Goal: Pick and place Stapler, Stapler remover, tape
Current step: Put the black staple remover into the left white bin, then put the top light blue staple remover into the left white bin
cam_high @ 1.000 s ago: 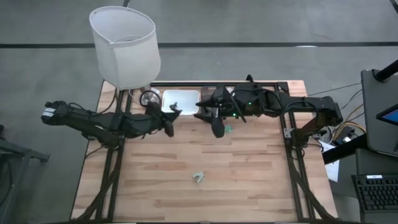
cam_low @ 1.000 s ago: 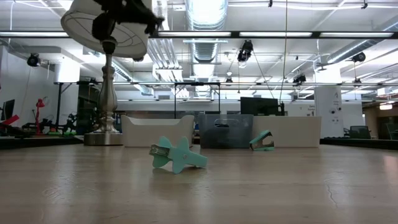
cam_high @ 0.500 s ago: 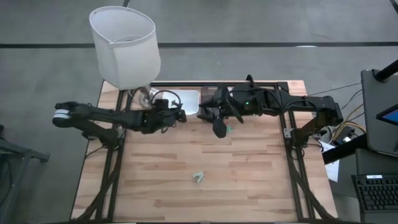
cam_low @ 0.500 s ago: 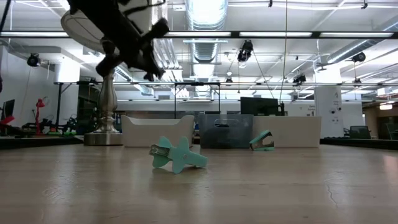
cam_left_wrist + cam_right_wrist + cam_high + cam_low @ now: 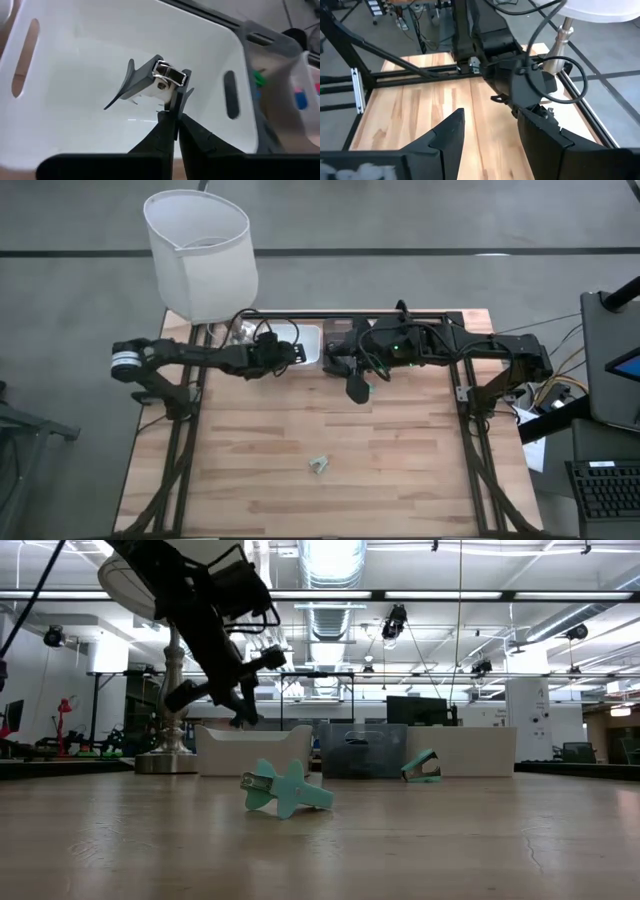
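Nearest the table's [image 5: 250, 480] front edge, a teal remover [image 5: 319, 465] is lying untouched, well apart from both my arms. Farther back, my right pincer [image 5: 351, 388] is hanging over the wood with its fingers partly open and nothing between them; a green remover [image 5: 368, 387] is sitting just beside it.

At the back, the real change is happening. Over the last second my left arm has been swinging away from the lamp side, and my left pincer [image 5: 172, 107] is now hovering over the white bin [image 5: 75, 60]. Its fingers [image 5: 162, 127] are pinched together on one wing of a grey remover [image 5: 155, 82], which is dangling above the bin's floor, not yet resting on it.

I judge this remover is ready to drop, with two removers waiting. I am not making out the stapler; the coloured bits in the bin beyond are too blurred to name.
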Available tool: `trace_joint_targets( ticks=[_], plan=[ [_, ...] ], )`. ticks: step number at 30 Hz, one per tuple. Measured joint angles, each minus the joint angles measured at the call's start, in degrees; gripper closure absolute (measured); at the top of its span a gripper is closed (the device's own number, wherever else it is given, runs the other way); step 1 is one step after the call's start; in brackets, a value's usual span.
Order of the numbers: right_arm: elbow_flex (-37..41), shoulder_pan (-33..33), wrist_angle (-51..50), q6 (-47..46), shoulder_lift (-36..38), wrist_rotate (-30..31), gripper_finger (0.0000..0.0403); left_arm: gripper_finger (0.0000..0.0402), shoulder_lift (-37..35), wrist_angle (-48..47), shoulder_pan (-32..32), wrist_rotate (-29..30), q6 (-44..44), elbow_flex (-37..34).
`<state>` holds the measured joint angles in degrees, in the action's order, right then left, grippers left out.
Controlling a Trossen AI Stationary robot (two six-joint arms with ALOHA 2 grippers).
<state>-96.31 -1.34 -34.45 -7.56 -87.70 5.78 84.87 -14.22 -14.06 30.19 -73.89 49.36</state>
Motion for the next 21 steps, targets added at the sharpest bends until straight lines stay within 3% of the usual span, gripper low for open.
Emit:
trace_joint_targets(
  ticks=[9,21],
  plan=[
    [0.02,0.00,-2.06,1.65,-0.17,0.01,0.0242,0.0380,0.80,0.75,-2.16,-0.89,-0.13,0.00],
    [0.17,0.00,-1.96,1.76,-0.46,0.22,0.0263,0.0320,0.60,0.76,-3.19,-3.64,-0.11,0.00]
  ],
)
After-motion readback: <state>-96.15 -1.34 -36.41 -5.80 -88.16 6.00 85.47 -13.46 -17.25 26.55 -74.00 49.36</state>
